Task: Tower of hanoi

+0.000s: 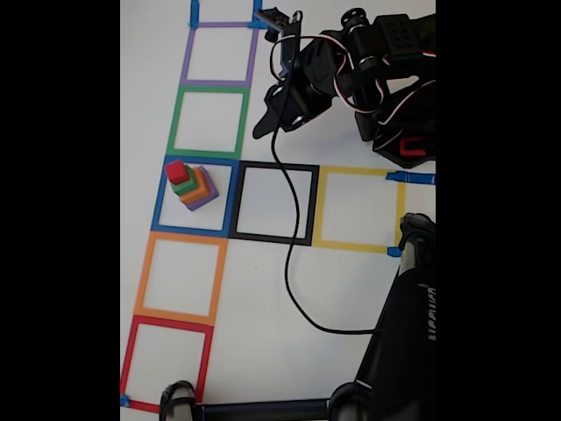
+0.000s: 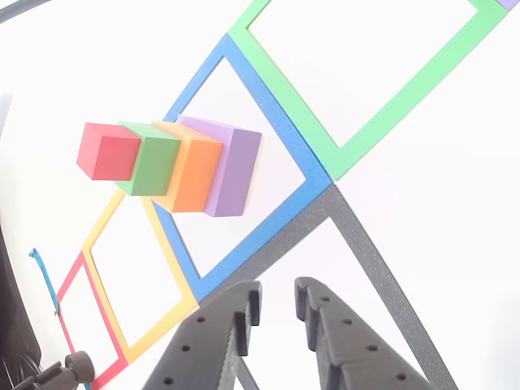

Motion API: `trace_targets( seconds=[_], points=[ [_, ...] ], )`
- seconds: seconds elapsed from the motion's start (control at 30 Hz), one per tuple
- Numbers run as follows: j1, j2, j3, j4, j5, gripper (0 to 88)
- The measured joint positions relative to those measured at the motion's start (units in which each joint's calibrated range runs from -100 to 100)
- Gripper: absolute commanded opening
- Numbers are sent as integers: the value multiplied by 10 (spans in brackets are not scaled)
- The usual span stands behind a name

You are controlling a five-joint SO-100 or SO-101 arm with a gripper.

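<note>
The tower of hanoi stands as one stack inside the blue tape square point(image 1: 195, 195): purple cube point(image 1: 205, 195) at the bottom, then orange point(image 1: 195, 189), green point(image 1: 183, 183) and the small red cube point(image 1: 177, 170) on top. The other view shows the stack lying sideways: red point(image 2: 106, 152), green point(image 2: 150, 158), orange point(image 2: 192, 166), purple point(image 2: 236, 171). My gripper point(image 1: 266, 124) hangs above the mat to the upper right of the stack, beside the green tape square point(image 1: 209, 121). Its black fingers point(image 2: 321, 325) enter from the bottom, slightly open, with nothing between them point(image 2: 277, 302).
More tape squares line the white mat: purple point(image 1: 219, 54), orange point(image 1: 180, 276), red point(image 1: 166, 361), black point(image 1: 274, 203), yellow point(image 1: 359, 209). A black cable point(image 1: 289, 281) runs across the black square. The arm base point(image 1: 399, 105) sits top right, a black stand point(image 1: 403, 342) bottom right.
</note>
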Motion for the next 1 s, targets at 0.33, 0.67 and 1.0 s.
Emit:
trace_targets(
  seconds=[0.33, 0.67, 1.0],
  points=[
    [5, -94, 75, 62, -158, 3],
    [48, -95, 128, 55, -239, 3],
    [55, -95, 178, 12, -306, 4]
  ],
)
